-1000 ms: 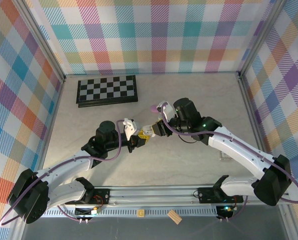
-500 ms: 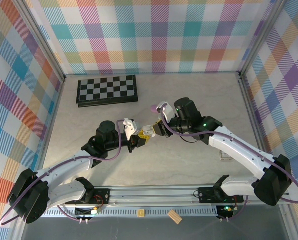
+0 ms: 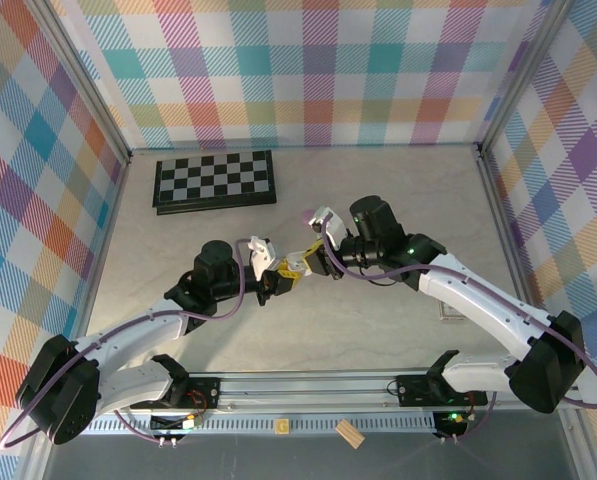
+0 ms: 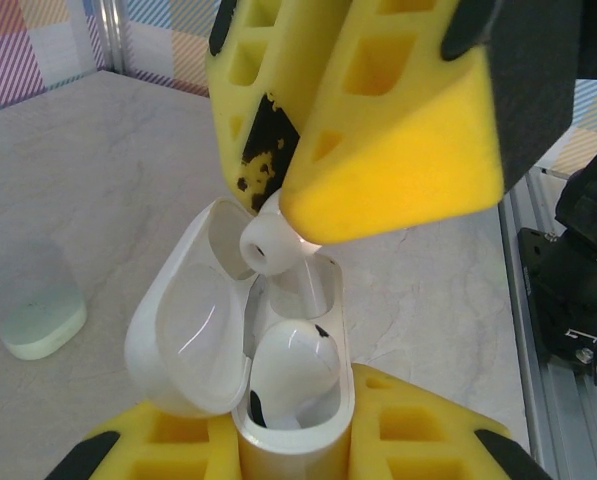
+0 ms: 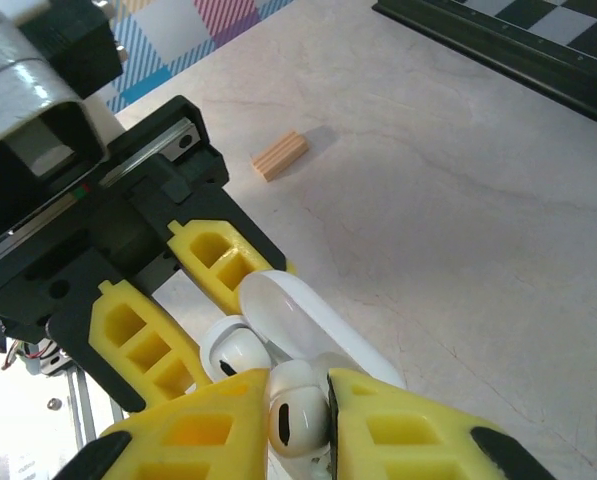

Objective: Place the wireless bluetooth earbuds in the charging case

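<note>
My left gripper [image 4: 293, 462] is shut on the white charging case [image 4: 300, 432], which it holds upright with its lid [image 4: 183, 340] swung open. One white earbud [image 4: 293, 365] sits in the case's near slot. My right gripper [image 5: 298, 420] is shut on a second white earbud [image 5: 298, 418], stem down, just above the case's other slot, its tip [image 4: 268, 245] showing under the right gripper's yellow fingers [image 4: 398, 130]. In the top view both grippers meet at mid-table, left gripper [image 3: 275, 284] and right gripper [image 3: 304, 263] tip to tip.
A folded chessboard [image 3: 214, 180] lies at the back left. A mint-green case [image 4: 33, 305] stands on the table beyond the held case. A small purple object [image 3: 307, 214] lies behind my right gripper. A wooden block [image 3: 349, 433] rests by the front rail.
My right gripper's jaws have closed tighter on the white earbud and shifted slightly. The left arm holds still with the case.
</note>
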